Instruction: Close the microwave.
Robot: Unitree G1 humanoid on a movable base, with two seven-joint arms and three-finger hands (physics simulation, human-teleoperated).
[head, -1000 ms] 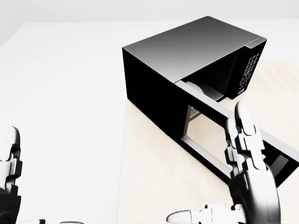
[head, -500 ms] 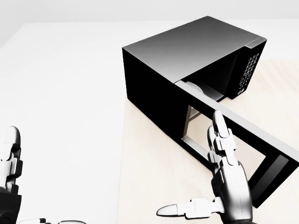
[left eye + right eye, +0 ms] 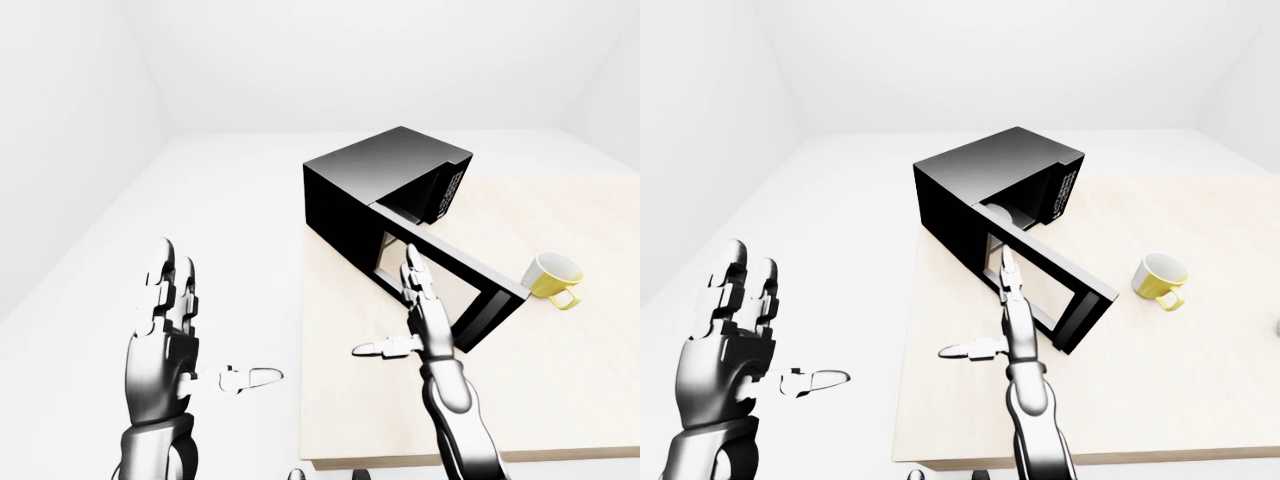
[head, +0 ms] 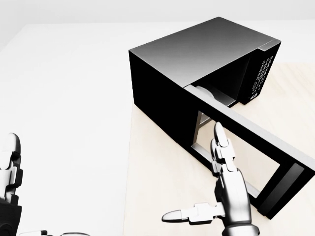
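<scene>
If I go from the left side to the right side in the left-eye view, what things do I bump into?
The robot's silver left hand → its silver right hand, reaching over the pale wooden table → the yellow ceramic mug. The open black microwave overlaps the right hand, so it is left out.

You're in a bare simulated room, not a furnished kitchen: plain white walls [image 3: 80, 90] and white floor [image 3: 230, 200], with only a pale wooden table [image 3: 560, 400]. The kitchen hints are a black microwave [image 3: 370, 185] and a yellow mug [image 3: 552, 278] on it.
</scene>
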